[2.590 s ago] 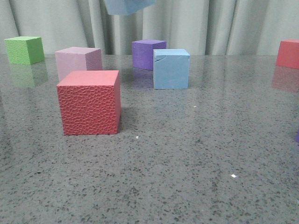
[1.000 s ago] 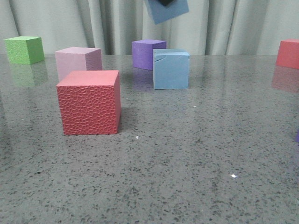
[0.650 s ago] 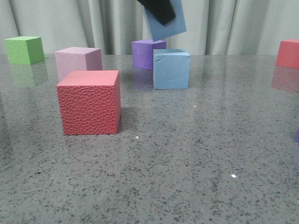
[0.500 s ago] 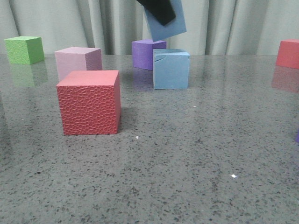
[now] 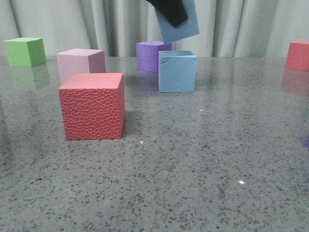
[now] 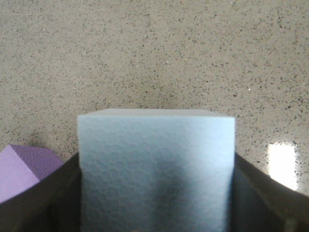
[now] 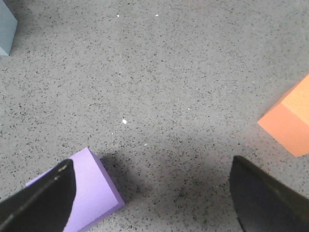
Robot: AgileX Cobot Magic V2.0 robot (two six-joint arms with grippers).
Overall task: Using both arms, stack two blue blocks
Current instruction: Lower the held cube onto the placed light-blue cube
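The left gripper (image 6: 154, 212) pinches one tilted blue block (image 5: 179, 21) between its fingers (image 5: 169, 10), above the cracked blue block (image 5: 177, 71) on the counter (image 5: 193, 159). The right gripper (image 7: 152, 198) hangs with fingers spread.

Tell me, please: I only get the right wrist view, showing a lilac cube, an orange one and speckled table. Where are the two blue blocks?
Observer: One blue block stands on the table, just in front of a purple cube.
Operator: And the other one?
Observer: The left end effector holds the second block in the air, tilted, above the first in the front view.
Operator: Held how?
Observer: Black fingers press against two opposite sides.
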